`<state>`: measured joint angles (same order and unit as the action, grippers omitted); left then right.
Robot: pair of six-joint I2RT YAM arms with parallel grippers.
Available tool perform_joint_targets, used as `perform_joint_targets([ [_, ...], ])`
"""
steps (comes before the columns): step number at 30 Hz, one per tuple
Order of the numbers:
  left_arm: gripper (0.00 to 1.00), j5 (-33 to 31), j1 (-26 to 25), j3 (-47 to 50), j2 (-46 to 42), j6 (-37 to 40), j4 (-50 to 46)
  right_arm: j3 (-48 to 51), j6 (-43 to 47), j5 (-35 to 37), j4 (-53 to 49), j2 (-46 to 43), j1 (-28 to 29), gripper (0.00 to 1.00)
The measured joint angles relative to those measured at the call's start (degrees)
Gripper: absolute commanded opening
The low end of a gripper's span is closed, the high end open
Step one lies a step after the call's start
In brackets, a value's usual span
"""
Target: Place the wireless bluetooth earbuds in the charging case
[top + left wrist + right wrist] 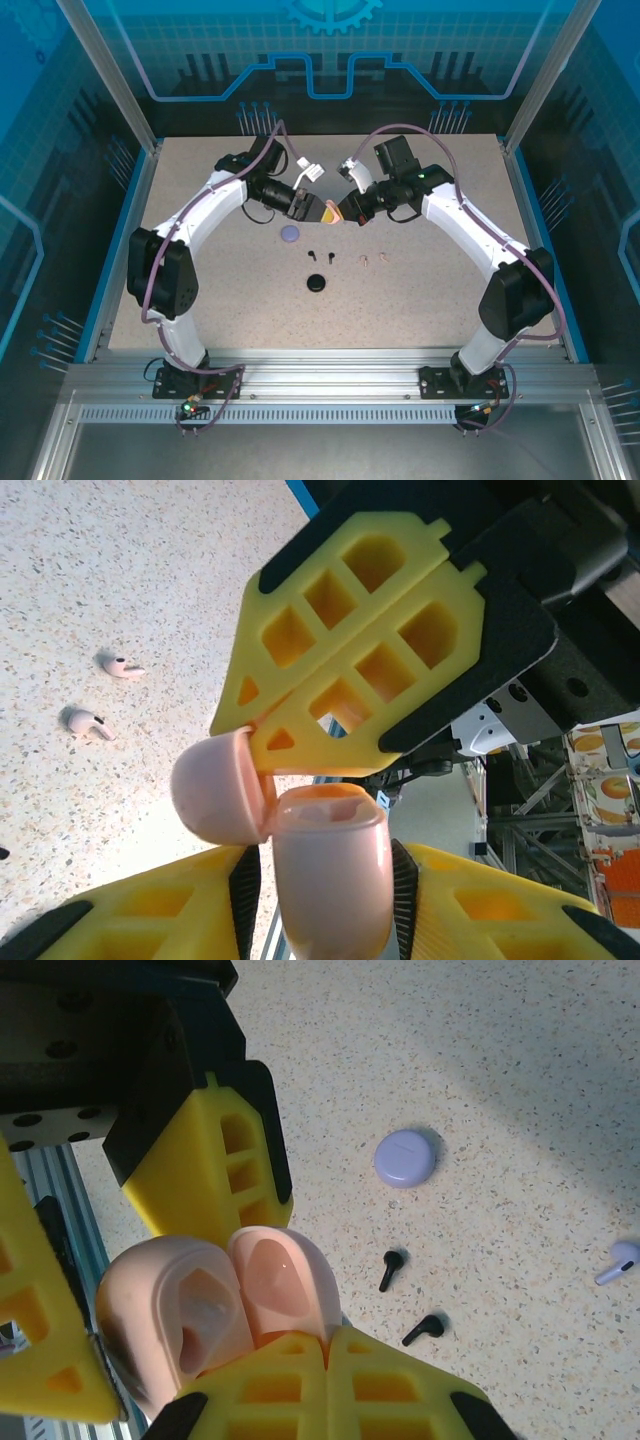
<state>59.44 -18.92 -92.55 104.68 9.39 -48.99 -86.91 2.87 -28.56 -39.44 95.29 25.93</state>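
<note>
Holding the open pink charging case (230,1300) up above the table (200,300), the left gripper (322,855) has its jaws snug on the case's sides. The right gripper (326,1350) has its jaws nearly closed, pinching the edge of the lid (215,795) (flipped open), crowding the case. Down on the table lie the pink earbuds (120,666) to the right and the black earbuds (391,1268) in the middle. One lavender earbud (620,1260) lies apart. A lavender case (405,1157) sits left, and a black case (317,283) nearer.
</note>
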Motion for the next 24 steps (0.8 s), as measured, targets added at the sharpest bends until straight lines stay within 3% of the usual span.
perform_joint_targets([
  [24,0.35,0.46,0.04,0.0,0.0,-0.7,1.68,0.0,-0.02,-0.07,0.02,0.0,0.0,0.0],
])
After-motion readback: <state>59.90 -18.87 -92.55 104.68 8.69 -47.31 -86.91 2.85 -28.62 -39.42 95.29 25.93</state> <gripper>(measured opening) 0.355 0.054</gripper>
